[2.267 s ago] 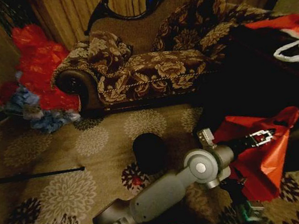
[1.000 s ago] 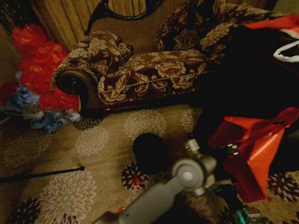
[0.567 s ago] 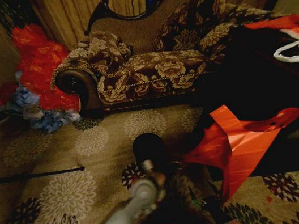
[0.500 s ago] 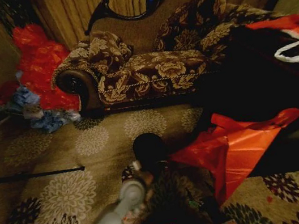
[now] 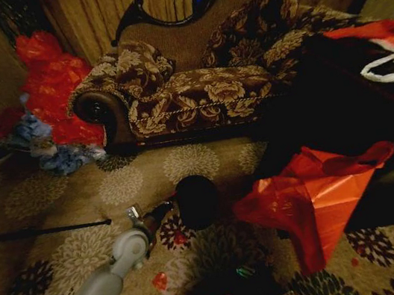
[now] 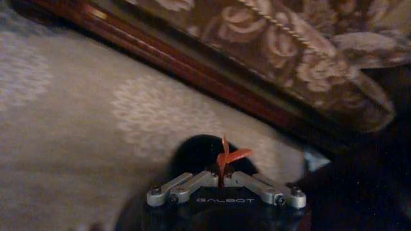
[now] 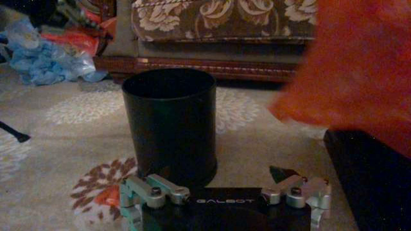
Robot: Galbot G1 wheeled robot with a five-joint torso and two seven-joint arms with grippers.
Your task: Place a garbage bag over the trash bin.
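Spotted the bin (image 5: 197, 201) upright on the carpet (image 5: 53, 194), on the near side of the sofa (image 5: 196, 95), mouth bare. Found the bag (image 5: 308, 201) slumped to the right of it, apart from the rim, crumpled and not opened out at all. Couldn't make out what held it up there. Saw the left gripper (image 6: 222, 174) just left of the bin, clamped down on nothing but a scrap of red film (image 6: 226, 156) (a torn-off bit by the look of it, not the bag proper). Saw the right gripper (image 7: 224, 188) low on the near side of the bin, fingers spread wide with nothing between them.

So, judged the step in hand as getting a real grip on the bag's open edge. Needed that scrap dropped first, being useless for spreading anything. Needed both grippers pinching the hem on opposite sides, not the middle of the film. Needed the mouth stretched wider than the rim before lowering, then pulled down evenly all round. Worth going gently too: thin film, easy to tear, and a light-looking bin, probably easy to tip with a sideways tug.
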